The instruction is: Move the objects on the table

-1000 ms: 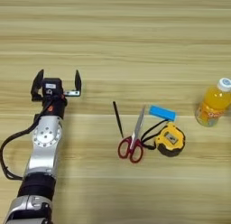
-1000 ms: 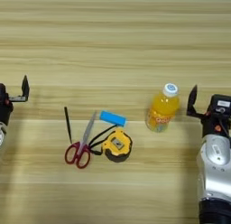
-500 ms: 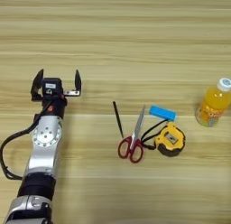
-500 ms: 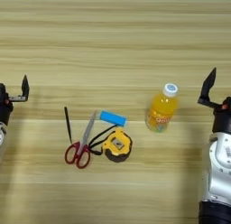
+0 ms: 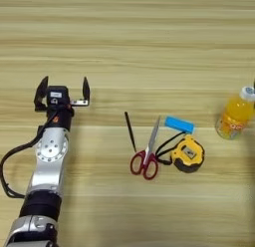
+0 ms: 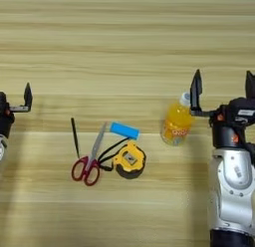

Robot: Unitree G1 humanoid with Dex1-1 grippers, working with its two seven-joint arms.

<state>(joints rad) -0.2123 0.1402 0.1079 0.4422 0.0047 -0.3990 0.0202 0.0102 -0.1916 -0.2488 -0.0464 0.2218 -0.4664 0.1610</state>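
Several objects lie on the table (image 5: 129, 37). A thin black pen (image 5: 130, 131), red-handled scissors (image 5: 146, 159), a blue bar (image 5: 179, 124) and a yellow-black tape measure (image 5: 188, 154) are grouped at the middle. The orange juice bottle (image 6: 177, 126) stands upright to their right. My right gripper (image 6: 223, 91) is open just right of the bottle, with one of its fingers (image 6: 195, 89) close beside the white cap and nothing held. At the left, my left gripper (image 5: 63, 89) is open and empty, well apart from the pen.
My left arm (image 5: 47, 161) runs up from the bottom left corner. The right arm (image 6: 231, 181) comes up along the right edge. Bare wood stretches across the far half of the table.
My right gripper has swung left towards the bottle, so its left finger now stands beside the cap. The left arm and the objects have not moved.
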